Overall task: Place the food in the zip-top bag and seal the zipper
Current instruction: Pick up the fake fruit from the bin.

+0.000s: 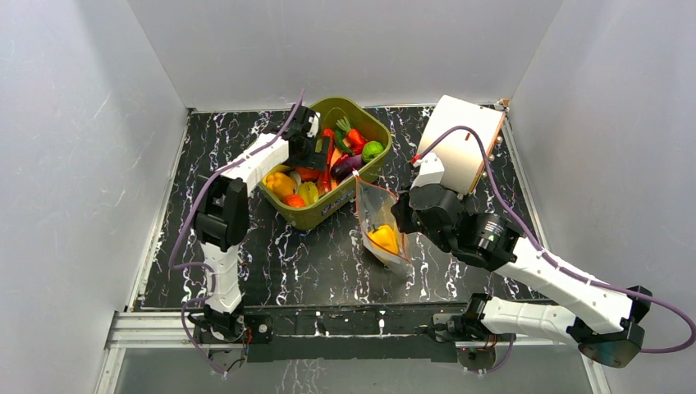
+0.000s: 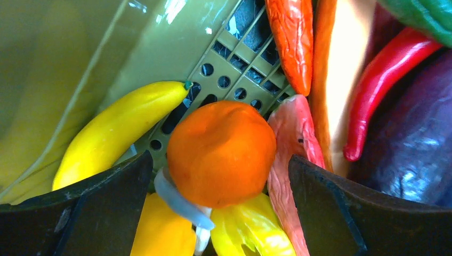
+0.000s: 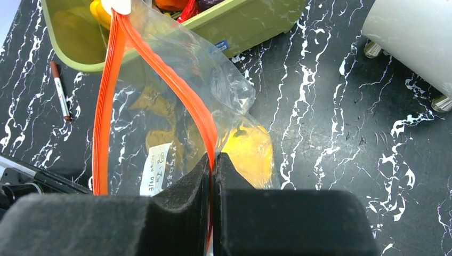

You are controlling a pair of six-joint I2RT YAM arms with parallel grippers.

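The olive-green tub holds several toy foods. In the left wrist view my left gripper is open inside the tub. Its fingers straddle an orange ball with small gaps either side. A yellow piece, a red chilli and a purple piece lie around it. My right gripper is shut on the red-orange zipper of the clear zip-top bag. It holds the mouth open and raised beside the tub. A yellow pepper lies inside the bag.
A white board-like object stands at the back right. A brown pen lies on the black marbled table beside the tub. White walls close in on three sides.
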